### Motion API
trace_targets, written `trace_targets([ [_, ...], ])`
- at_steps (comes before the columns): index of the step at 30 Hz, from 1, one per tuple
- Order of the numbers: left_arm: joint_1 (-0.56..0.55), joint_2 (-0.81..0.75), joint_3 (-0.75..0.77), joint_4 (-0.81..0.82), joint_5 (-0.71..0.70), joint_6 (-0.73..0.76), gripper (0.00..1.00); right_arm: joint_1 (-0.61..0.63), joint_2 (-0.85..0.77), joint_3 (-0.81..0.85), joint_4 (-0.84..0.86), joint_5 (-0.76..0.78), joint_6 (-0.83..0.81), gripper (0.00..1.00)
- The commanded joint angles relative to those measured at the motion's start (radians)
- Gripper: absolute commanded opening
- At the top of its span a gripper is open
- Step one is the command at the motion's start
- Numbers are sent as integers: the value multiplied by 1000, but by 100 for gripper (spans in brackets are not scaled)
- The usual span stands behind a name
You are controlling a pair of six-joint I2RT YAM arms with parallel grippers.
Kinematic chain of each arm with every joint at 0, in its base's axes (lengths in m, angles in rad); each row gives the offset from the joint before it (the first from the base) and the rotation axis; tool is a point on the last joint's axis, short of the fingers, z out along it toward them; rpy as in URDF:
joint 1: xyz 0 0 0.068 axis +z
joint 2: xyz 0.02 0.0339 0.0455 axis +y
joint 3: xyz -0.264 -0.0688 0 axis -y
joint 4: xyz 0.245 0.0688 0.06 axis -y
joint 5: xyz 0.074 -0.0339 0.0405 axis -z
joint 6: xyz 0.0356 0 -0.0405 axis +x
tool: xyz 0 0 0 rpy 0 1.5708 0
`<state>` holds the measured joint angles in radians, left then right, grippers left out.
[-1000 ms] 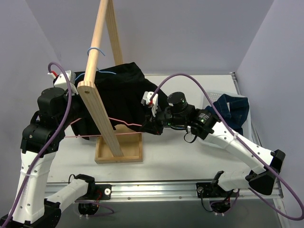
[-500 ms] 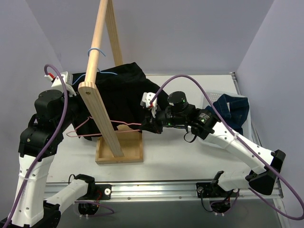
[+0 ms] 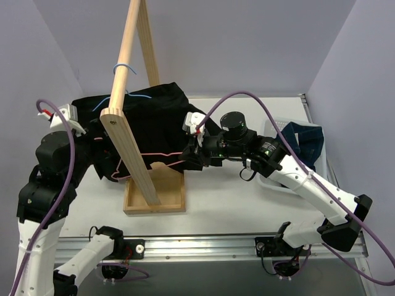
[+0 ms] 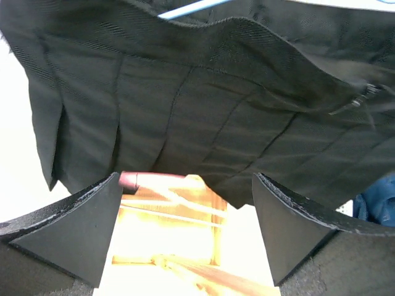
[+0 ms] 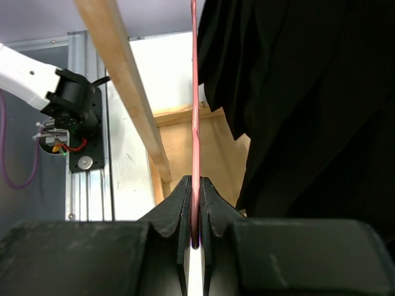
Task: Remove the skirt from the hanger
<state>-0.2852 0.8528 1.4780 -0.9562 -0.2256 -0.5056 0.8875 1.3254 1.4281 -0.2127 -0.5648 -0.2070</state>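
Observation:
A black pleated skirt [image 3: 162,117] hangs on a thin blue wire hanger draped at the wooden stand. My right gripper [image 3: 189,159] is shut on a pink hanger's wire [image 5: 195,123], which runs straight up from between its jaws [image 5: 195,192], with the skirt [image 5: 308,111] hanging just to its right. My left gripper [image 4: 185,228] is open and holds nothing. It faces the skirt's hem [image 4: 203,111] from a short way off, and a pink hanger end [image 4: 133,180] shows just below the cloth. In the top view the left gripper [image 3: 86,131] sits left of the skirt.
A slanted wooden post [image 3: 126,123] rises from a shallow wooden base tray [image 3: 154,194] in front of the skirt. The blue hanger's hook [image 3: 123,66] loops over the stand's top bar. A dark blue garment [image 3: 302,145] lies in a white basket at the right.
My left gripper has opened and pulled back to the left, away from the skirt and hanger. My right gripper stays shut on the pink hanger wire and has risen slightly.

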Motion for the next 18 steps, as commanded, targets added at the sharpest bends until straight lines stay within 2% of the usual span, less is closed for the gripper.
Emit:
trace_targets([
  [1,-3,-69,-4,14,-38,-11,94,-16,9,26,35,32,23,0],
  [11,-3,-192,-38,11,-213,-47,94,-22,-9,21,102,17,60,0],
  [18,-3,-241,-97,-18,-222,-54,94,-25,5,127,122,-9,83,0],
])
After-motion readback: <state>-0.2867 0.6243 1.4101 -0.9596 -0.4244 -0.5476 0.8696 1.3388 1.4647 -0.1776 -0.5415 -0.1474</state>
